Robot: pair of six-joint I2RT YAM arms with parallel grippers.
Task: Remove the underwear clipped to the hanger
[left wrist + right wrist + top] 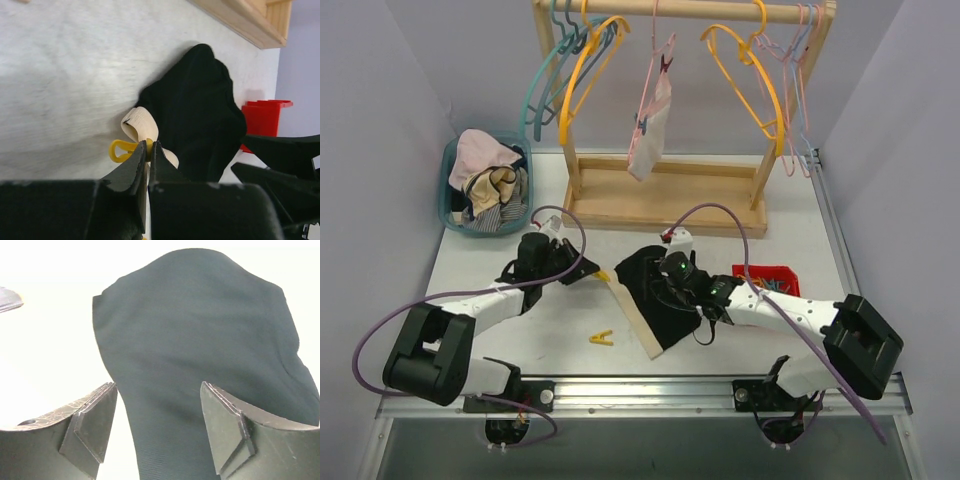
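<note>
Left gripper (148, 148) has its fingers pressed together on a yellow clip (119, 150) at the edge of the black brief (200, 115), beside a cream strip (141, 125) running along that edge. Right gripper (160, 425) is spread wide, above the same brief, which lies spread out on the table (550, 320) between the two arms. Farther back, the pale pink-white brief (650, 125) hangs from a hanger (667, 48) on the wooden rack (660, 195).
</note>
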